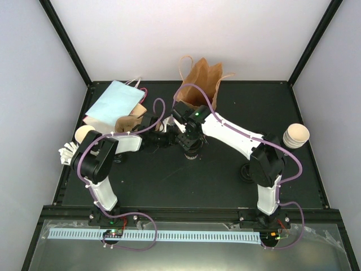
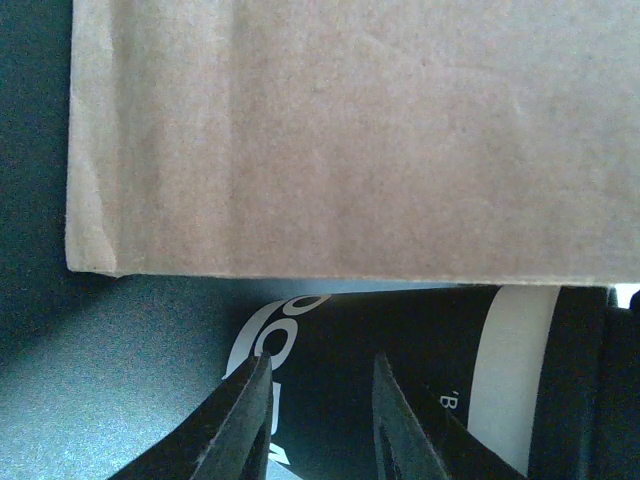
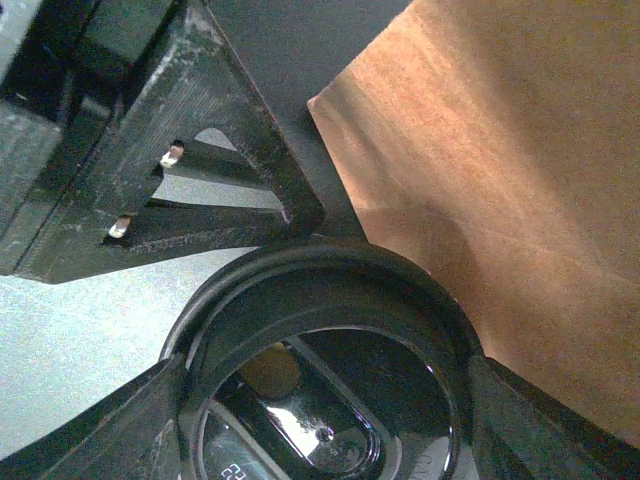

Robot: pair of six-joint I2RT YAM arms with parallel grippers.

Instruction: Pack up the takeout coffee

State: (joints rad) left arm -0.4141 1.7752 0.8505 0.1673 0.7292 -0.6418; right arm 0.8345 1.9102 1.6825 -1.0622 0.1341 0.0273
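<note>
A takeout coffee cup (image 1: pixel 192 156), black with white lettering (image 2: pixel 400 340), stands mid-table in front of the upright brown bag (image 1: pixel 202 79). Its round black lid (image 3: pixel 330 300) fills the right wrist view, and my right gripper (image 3: pixel 335 410) is shut on it, one finger on each side of the rim. From the left, my left gripper (image 2: pixel 322 375) points at the cup's side with its jaws partly open and nothing between them; whether the tips touch the cup I cannot tell. The brown paper (image 2: pixel 350 130) bag stands just behind the cup.
A flat pale-blue bag (image 1: pixel 113 104) lies at the back left over a small brown bag (image 1: pixel 128 121). A cream cup (image 1: pixel 84 134) and a white object (image 1: pixel 67 152) sit at the left edge. Stacked cups (image 1: pixel 296 135) stand far right, black lids (image 1: pixel 246 169) near the right arm.
</note>
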